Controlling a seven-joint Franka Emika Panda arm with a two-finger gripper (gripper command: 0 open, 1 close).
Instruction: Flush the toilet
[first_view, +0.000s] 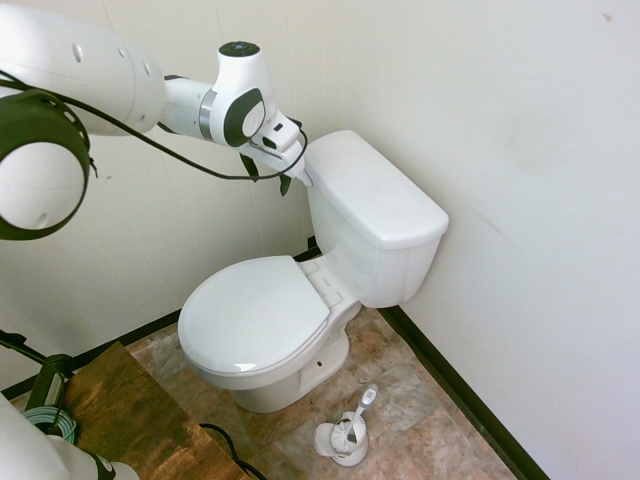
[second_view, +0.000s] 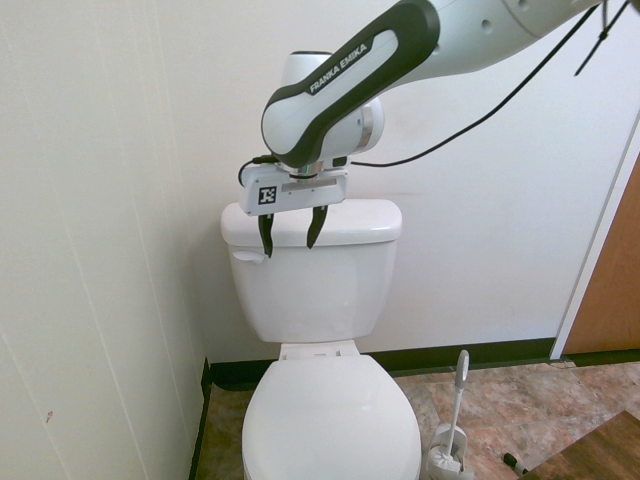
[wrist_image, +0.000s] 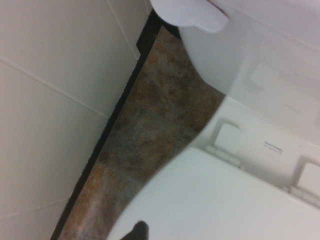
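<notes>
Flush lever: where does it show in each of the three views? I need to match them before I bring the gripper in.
First exterior view: not visible; the arm covers that end of the tank.
Second exterior view: flush lever, upper left of the tank front, just below the open gripper.
Wrist view: the rounded white piece at the top edge, probably the lever.
Shared landmark: the seat lid, in all three views.

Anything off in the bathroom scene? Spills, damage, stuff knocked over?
Nothing stands out. The toilet has its seat lid down and tank lid sitting flat. The toilet brush leans in its holder on the floor beside the bowl. No spill visible.
</notes>
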